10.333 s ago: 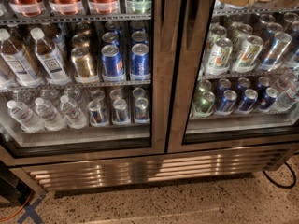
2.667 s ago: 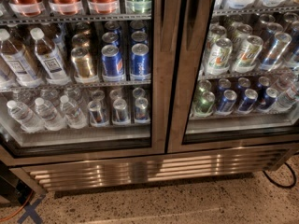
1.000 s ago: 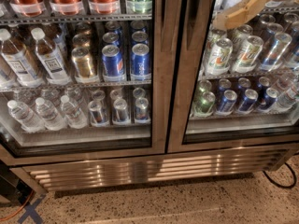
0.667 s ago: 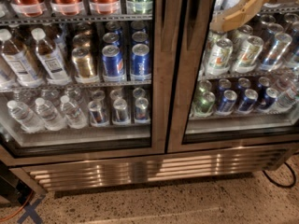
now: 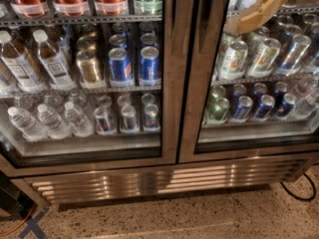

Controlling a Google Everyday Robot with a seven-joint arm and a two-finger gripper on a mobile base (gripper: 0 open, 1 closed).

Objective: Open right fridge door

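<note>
The right fridge door (image 5: pixel 192 83) is a glass pane in a brushed steel frame, and it sits shut against the left door. Green, silver and blue cans show on the shelves behind its glass. My gripper (image 5: pixel 253 14), tan-coloured, reaches in from the top right corner. It hangs in front of the upper part of the right door's glass, just right of the door's inner frame edge. Whether it touches the door is not clear from this view.
The left fridge door (image 5: pixel 169 59) shows water bottles, tea bottles and gold and blue cans. A steel grille (image 5: pixel 149 180) runs along the fridge base above a speckled floor (image 5: pixel 164 218). A black cable (image 5: pixel 299 190) lies at the right and an orange one (image 5: pixel 15 228) at the lower left.
The gripper has barely moved and still hangs over the right door's glass. Both doors stay shut.
</note>
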